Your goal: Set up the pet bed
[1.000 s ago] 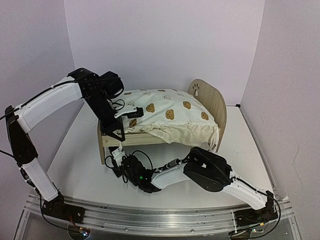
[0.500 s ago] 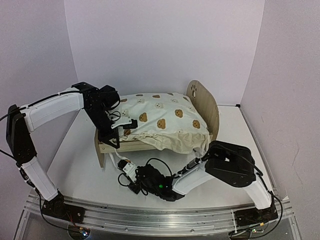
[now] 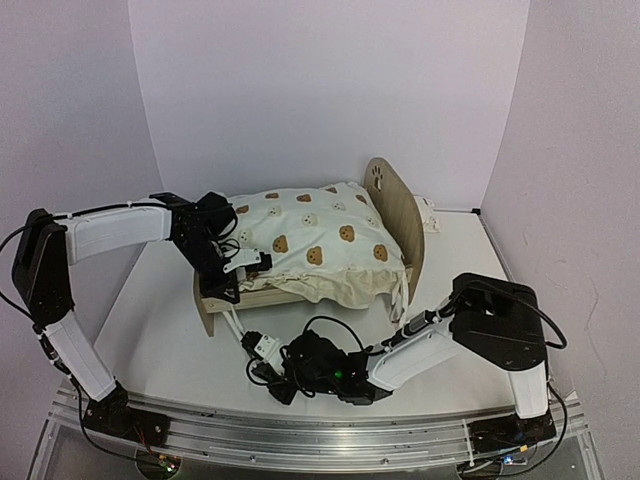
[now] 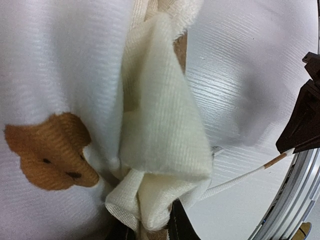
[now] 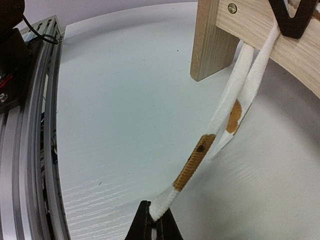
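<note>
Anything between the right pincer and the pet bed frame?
Nothing blocks it. The right pincer is shut on a tie strap that runs up over bare table to the pet bed; only that strap spans the gap.

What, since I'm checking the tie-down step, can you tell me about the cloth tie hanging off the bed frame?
The tie is a flat white woven cloth ribbon with brown patches. Two strands drop from the light wood rail of the pet bed, beside its leg. The longer strand slants down, fairly straight, over the white table to the right gripper, which is shut and pinches its end. The shorter strand hangs alongside it with its end free.
</note>
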Controlling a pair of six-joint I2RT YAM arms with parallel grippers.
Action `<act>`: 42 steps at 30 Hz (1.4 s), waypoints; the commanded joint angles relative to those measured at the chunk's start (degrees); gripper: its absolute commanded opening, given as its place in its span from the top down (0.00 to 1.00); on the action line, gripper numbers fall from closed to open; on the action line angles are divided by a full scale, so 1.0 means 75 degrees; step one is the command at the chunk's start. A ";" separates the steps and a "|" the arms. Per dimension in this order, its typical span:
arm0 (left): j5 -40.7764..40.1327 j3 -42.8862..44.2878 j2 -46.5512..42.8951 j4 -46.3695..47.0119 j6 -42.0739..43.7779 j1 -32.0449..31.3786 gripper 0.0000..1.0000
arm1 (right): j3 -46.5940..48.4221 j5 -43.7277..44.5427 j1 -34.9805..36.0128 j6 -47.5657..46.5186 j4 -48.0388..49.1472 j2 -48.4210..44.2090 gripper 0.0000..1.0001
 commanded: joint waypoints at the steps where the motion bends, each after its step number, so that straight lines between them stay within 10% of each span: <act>1: 0.0015 -0.0549 -0.0337 0.0519 0.0036 0.0129 0.95 | 0.0120 -0.0648 0.0026 0.0631 -0.0234 -0.0450 1.00; 7: 0.1231 -0.0269 -0.0978 -0.0325 0.0575 0.0128 0.47 | 0.0326 -0.1345 -0.0024 0.1151 -0.0884 -0.0884 1.00; 13: 0.2426 -0.0054 -0.2217 -0.1048 0.1573 0.0129 0.33 | 0.0663 -0.2554 -0.0102 0.1365 -0.1782 -0.1182 1.00; 20: 0.2531 -0.1303 -0.3657 -0.1004 0.2706 0.0129 0.31 | 0.0842 -0.3866 -0.0138 0.1477 -0.1900 -0.1465 1.00; 35: 0.2724 -0.5025 -0.5199 0.3652 0.2507 -0.0811 0.17 | 0.1067 -0.3474 -0.0237 0.2277 -0.1786 -0.1259 1.00; 42: 0.3134 -0.5620 -0.5237 0.4036 0.3272 -0.0971 0.34 | 0.1277 -0.3958 -0.0550 0.2634 -0.1454 -0.1031 1.00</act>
